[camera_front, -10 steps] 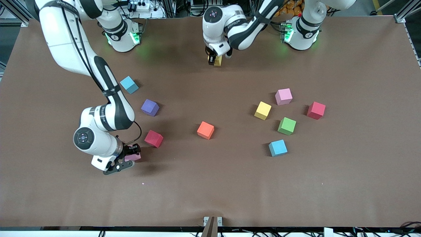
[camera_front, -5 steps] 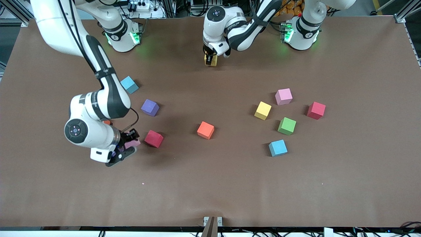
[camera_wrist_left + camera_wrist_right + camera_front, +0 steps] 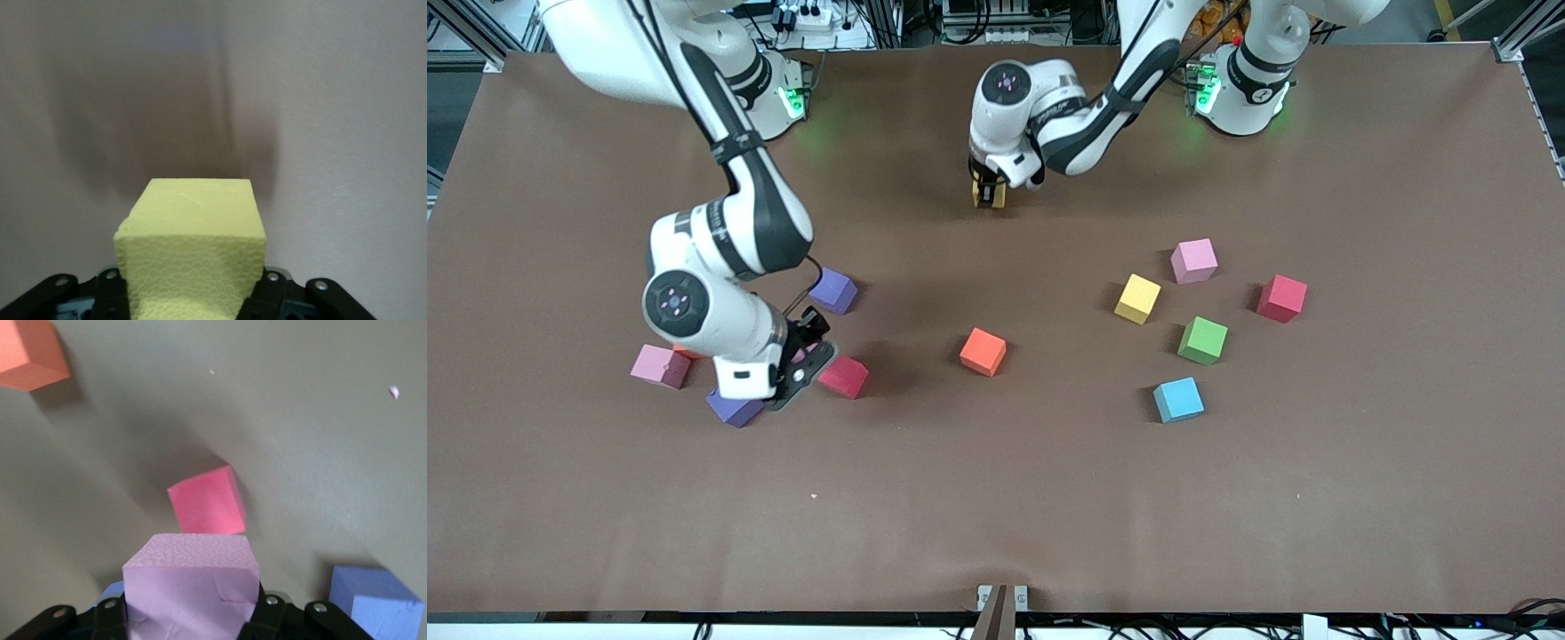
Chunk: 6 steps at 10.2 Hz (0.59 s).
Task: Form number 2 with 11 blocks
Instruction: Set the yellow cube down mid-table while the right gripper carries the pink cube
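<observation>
Pink foam sits pinched in the right gripper point(image 3: 805, 356), and that pink block point(image 3: 191, 587) is held well above the table beside a red block point(image 3: 843, 376), with one purple block point(image 3: 833, 290) farther from the front camera and another purple block point(image 3: 734, 410) nearer it. The left gripper point(image 3: 987, 191) is clamped on a yellow block point(image 3: 192, 250), held over bare brown table point(image 3: 996, 498) toward the arms' bases. No number 2 has been started; eleven other cubes that I can see lie scattered, including an orange block point(image 3: 983, 351) near the middle. In my judgement both arms are carrying. To do this well, each cube should be lowered flat and square into open middle ground, edges flush with its neighbour, and released only once seated. The right arm risks nudging the crowded cubes beneath it.
</observation>
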Motion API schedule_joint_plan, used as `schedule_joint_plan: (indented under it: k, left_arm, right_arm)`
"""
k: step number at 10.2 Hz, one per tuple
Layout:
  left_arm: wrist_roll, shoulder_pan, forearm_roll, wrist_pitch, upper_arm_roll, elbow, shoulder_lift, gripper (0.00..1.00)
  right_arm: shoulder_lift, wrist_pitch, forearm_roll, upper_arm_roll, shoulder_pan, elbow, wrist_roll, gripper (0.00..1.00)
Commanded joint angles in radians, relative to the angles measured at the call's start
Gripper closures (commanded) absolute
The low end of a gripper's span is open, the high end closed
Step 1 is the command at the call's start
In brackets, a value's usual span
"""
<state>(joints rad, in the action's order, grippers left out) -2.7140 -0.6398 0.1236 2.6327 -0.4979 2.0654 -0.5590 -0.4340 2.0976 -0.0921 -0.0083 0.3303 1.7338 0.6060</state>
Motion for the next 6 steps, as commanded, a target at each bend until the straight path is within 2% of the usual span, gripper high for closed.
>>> schedule_joint_plan:
  k: [1,4,6]
  left_arm:
    - [-0.09,-0.075,0.036,-0.043,0.045,-0.099,-0.059,1.0]
    - [-0.147,-0.181,0.039,-0.049,0.07,-0.09,-0.058,1.0]
    - [-0.161,-0.198,0.044,-0.049,0.07,-0.083,-0.056,1.0]
  right_arm:
    - [0.118,0.064,0.0,-0.005,-0.002,0.163,0.141,0.53]
    - [0.217,0.044,0.005,-0.005,0.068,0.278,0.184,0.53]
    - [0.305,0.082,0.003,-0.004,0.125,0.396,0.181,0.53]
